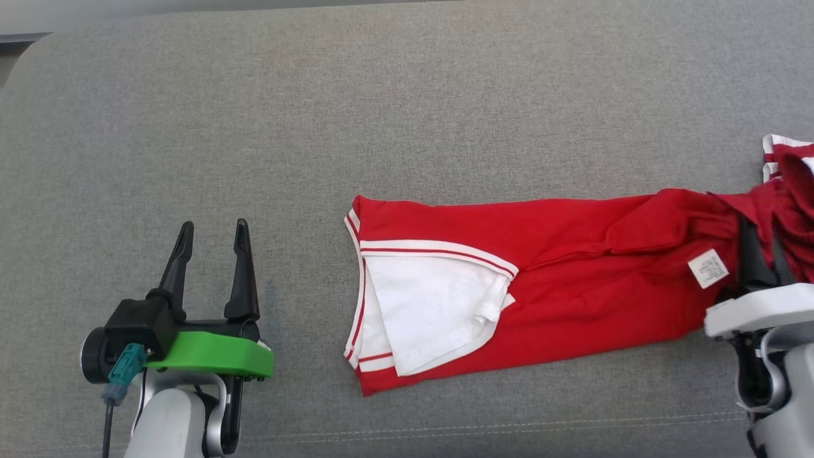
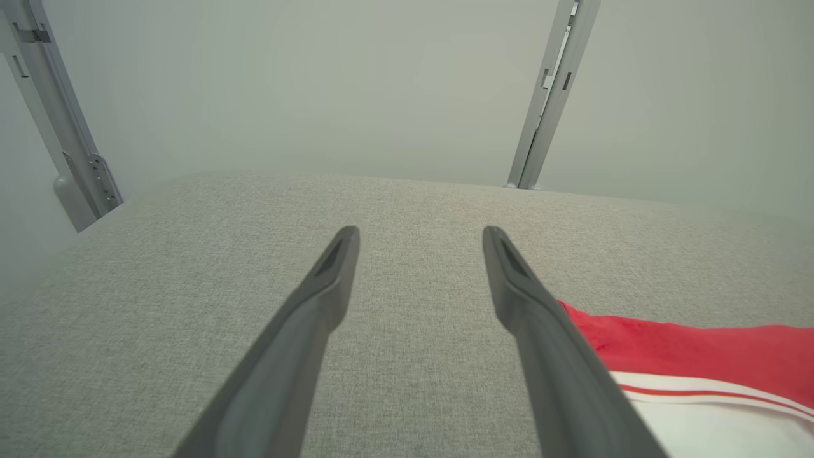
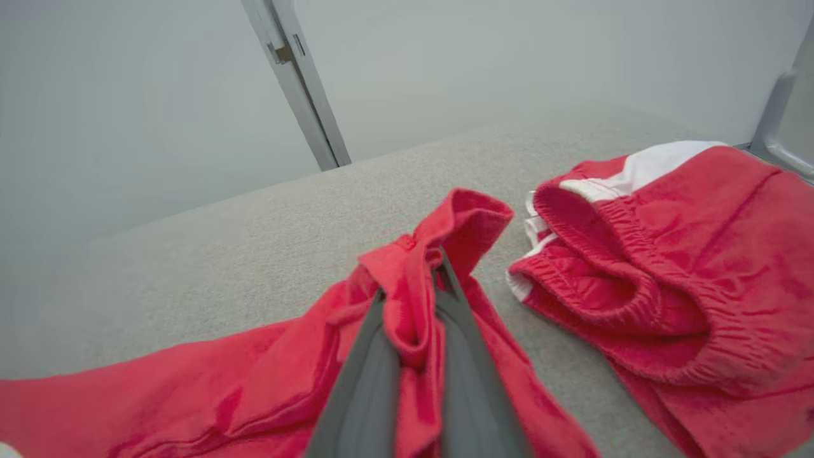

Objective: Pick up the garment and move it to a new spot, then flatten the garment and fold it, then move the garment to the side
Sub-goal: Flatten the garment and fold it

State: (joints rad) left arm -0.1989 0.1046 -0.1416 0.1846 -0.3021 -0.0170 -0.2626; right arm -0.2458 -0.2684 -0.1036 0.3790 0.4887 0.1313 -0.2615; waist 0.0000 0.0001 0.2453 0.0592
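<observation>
So the garment [image 1: 572,286] is a red piece with white-and-red striped trim. It's stretched out sideways across the middle and right of the head view, flat on the gray fabric-covered counter [image 1: 318,127]. Its left end has a white panel [image 1: 426,312] showing, and there's a little white label [image 1: 708,268] near the right end.

The left pincer [image 1: 213,222] sits in the lower left of the frame. Its fingers are spread well apart with nothing between them, just bare counter. It's well clear of the garment, which starts a good way off to its right. In the left wrist view the red and white edge [image 2: 699,356] peeks in at the lower right, past the finger on that side and not touching it as far as I can see.

The right pincer [image 1: 760,248] is at the far right edge of the head view, half buried in the bunched-up red end of the cloth. The right wrist view is clearer: its two fingers are closed tight on a raised fold of red fabric [image 3: 413,318], which sticks up between and above the tips.

To the right in that same view there's a red lump with a gathered elastic band and a bit of white [image 3: 668,254], lying on the counter just beside the pinched fold. I honestly can't tell if it's the same garment or a second one.
</observation>
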